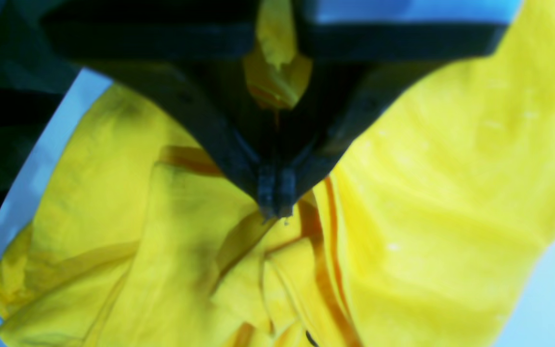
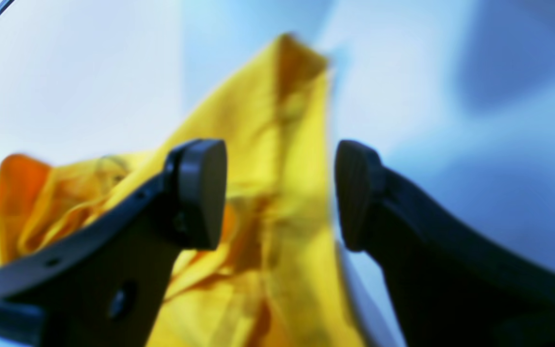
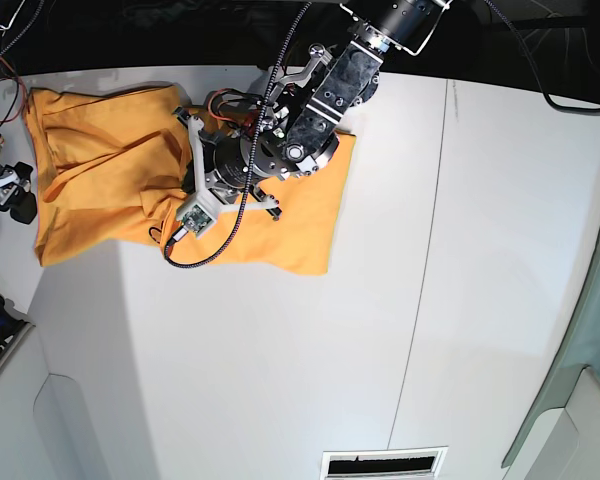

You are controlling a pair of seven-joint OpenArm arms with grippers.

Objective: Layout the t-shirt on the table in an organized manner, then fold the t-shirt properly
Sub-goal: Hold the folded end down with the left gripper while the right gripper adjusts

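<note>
The orange-yellow t-shirt (image 3: 100, 170) lies rumpled at the far left of the white table (image 3: 280, 350). My left arm (image 3: 315, 120) reaches down from the far edge over the shirt's middle. In the left wrist view my left gripper (image 1: 276, 202) is shut on a pinched fold of the t-shirt (image 1: 451, 183), and cloth bunches up between its fingers. My right gripper (image 3: 5, 190) sits at the shirt's left edge. In the right wrist view my right gripper (image 2: 280, 193) is open. A blurred ridge of the t-shirt (image 2: 287, 120) rises in the gap between its pads (image 2: 200, 193).
A thin dark seam (image 3: 430, 250) runs across the table right of the shirt. A vent slot (image 3: 380, 463) sits at the near edge. Loose cable (image 3: 230, 225) from the left wrist hangs over the shirt. Wires (image 3: 0, 60) lie at the far left corner.
</note>
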